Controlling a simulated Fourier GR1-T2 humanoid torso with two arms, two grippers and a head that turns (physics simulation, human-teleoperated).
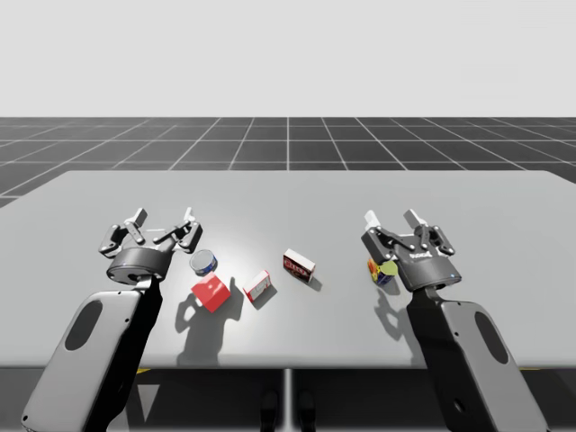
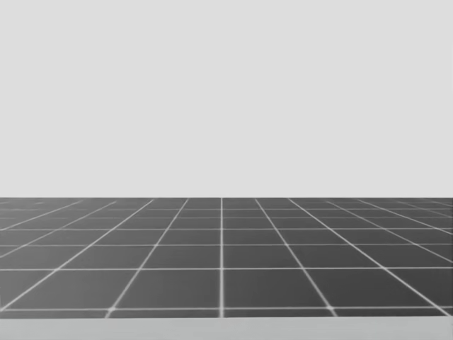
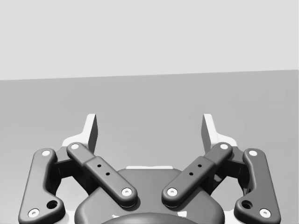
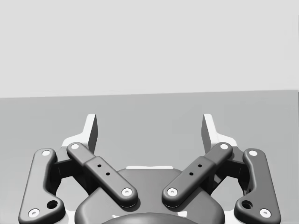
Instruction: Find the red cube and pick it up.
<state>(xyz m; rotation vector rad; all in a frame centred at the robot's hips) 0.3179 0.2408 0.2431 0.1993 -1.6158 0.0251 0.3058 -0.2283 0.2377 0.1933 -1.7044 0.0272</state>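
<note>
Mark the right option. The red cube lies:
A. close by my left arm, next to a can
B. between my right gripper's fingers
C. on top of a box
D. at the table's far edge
A: in the high view the red cube rests just in front of the can, near my left gripper and far from my right gripper.

The tabletop looks smooth and matt grey. The red cube is plain and matt. The left pincer has dark, faintly glossy links with bright rivets.
</note>
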